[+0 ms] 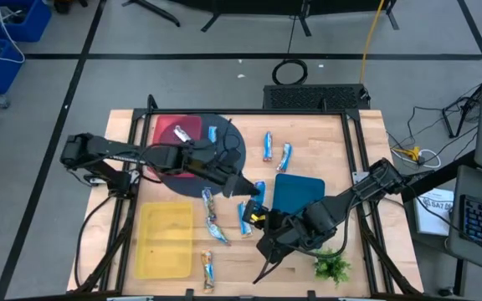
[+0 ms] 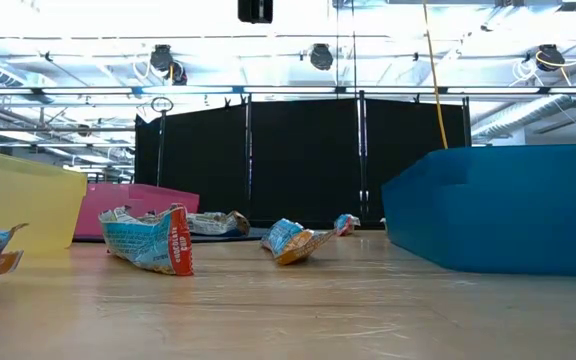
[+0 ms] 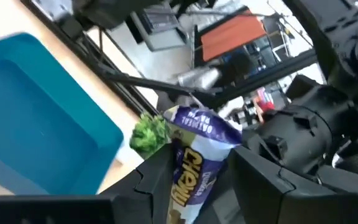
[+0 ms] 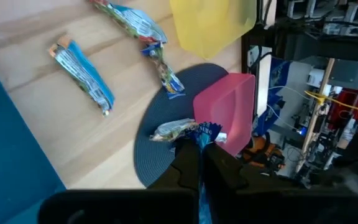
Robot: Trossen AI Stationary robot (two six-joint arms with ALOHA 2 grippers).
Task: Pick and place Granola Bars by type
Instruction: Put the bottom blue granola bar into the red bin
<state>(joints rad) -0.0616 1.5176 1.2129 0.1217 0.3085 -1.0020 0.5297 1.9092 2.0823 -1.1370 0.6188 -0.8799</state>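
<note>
Blue wrappers dominate: several bars lie loose on the wooden table [image 1: 325, 134], w/ three bins around them — pink bin [image 1: 176, 132] on a dark mat [image 1: 233, 155], yellow bin [image 1: 166, 240], blue bin [image 1: 298, 194].

Left pincer [image 1: 243, 185]: part open around a blue/purple bar [image 3: 194, 158], lifted over table centre, between the mat and the blue bin. Left wrist view shows the bar standing up between the fingers, not yet gripped by them, upper end free and crumpled.

Right pincer [image 1: 262, 221]: closed on the same bar [image 4: 202, 140], just beside the left pincer, near the blue bin's front corner. Right wrist view shows only the bar's end past the fingers; grip depth unclear.

Loose bars: two [image 1: 276, 150] behind the blue bin, one [image 1: 212, 134] on the mat, a twisted pair [image 1: 212, 217] beside the yellow bin, one [image 1: 207, 269] at the front edge.

Procedure, as judged:
- Arms are close. Move one at a time; route each away from the other before lowering.
- Confirm wrapper type before choosing a bin. Which type goes where can't be told here.
- Free end will flop. Carry slowly, lower inside the bin walls, then release.
- Keep right arm clear of the plant [image 1: 331, 267].
</note>
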